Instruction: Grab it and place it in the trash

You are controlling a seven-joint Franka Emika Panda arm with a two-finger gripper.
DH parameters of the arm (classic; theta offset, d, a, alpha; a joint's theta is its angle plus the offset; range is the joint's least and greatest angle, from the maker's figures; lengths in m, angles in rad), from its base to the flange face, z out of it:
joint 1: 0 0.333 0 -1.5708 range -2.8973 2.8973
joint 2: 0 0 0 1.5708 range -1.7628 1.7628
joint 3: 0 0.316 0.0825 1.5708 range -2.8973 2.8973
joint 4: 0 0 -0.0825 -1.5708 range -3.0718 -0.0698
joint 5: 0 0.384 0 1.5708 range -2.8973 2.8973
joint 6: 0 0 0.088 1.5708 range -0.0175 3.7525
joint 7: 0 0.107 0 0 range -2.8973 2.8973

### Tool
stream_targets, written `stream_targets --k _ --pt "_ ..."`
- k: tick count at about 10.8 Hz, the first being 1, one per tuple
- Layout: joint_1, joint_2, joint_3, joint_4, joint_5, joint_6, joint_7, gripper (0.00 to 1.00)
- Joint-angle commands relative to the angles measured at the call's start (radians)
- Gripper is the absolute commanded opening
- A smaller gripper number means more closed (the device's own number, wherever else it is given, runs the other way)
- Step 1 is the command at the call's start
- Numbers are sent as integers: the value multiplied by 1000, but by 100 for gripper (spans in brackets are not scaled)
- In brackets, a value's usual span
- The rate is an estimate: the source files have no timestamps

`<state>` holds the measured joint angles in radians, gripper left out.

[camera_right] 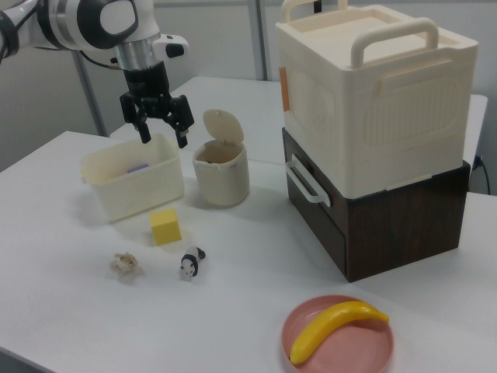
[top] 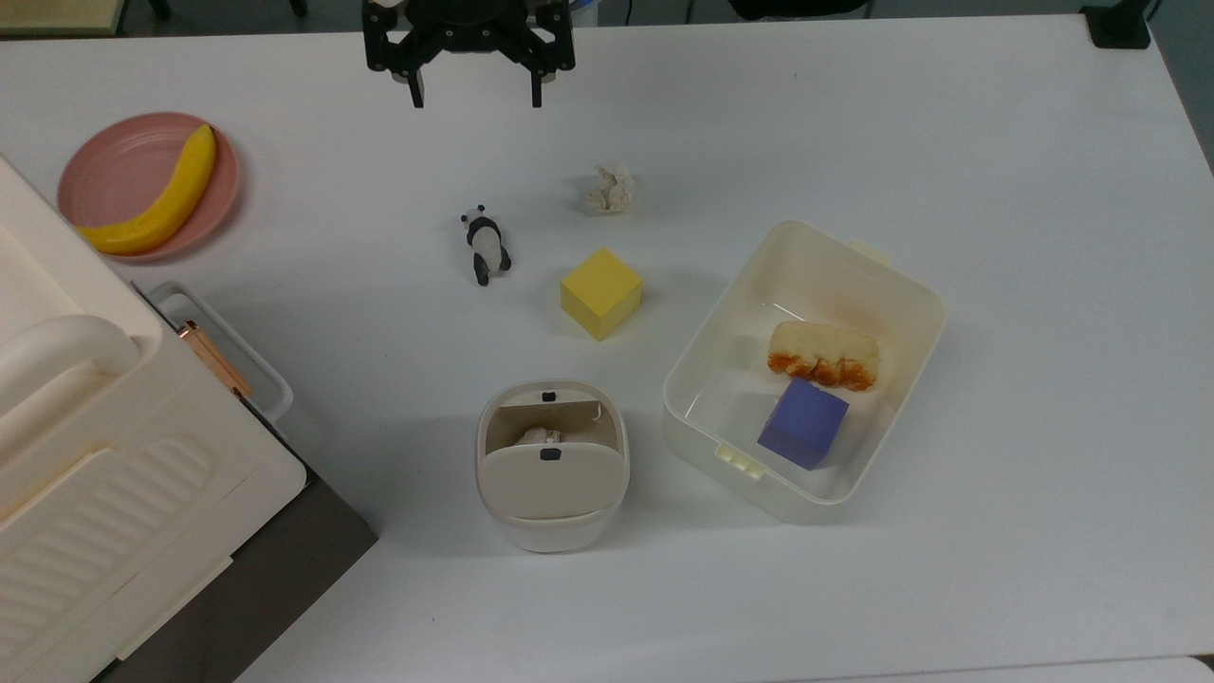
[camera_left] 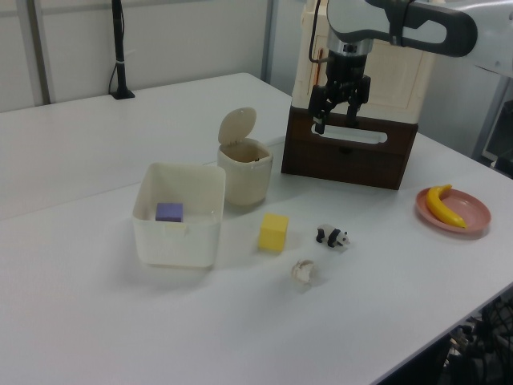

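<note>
Nearest the lens in the right view we see a pink round plate [camera_right: 338, 343] carrying a yellow banana [camera_right: 335, 326]. Our black two-fingered hand [top: 474, 97] hangs released above the white bench [top: 854, 142], fingers spread and holding nothing. Below the hand and toward the top view's right, the small crumpled off-white tissue wad [top: 611, 189] lies alone on the bench. Further below the hand stands the beige rounded-square bin [top: 552, 465], its flap lid tipped up. Between hand and bin sit a black-and-white panda figurine [top: 487, 245] and a yellow cube [top: 600, 292], the wad near both, touching neither.
</note>
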<state>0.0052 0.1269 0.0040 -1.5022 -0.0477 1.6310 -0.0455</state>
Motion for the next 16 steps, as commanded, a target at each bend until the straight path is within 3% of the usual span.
stream_targets --k 1,10,16 --pt "-17 -10 -12 -10 72 -10 -5 100" --pt "-19 -10 -13 -12 83 -20 -17 100" --pt "-11 -7 1 -78 81 -33 -21 100"
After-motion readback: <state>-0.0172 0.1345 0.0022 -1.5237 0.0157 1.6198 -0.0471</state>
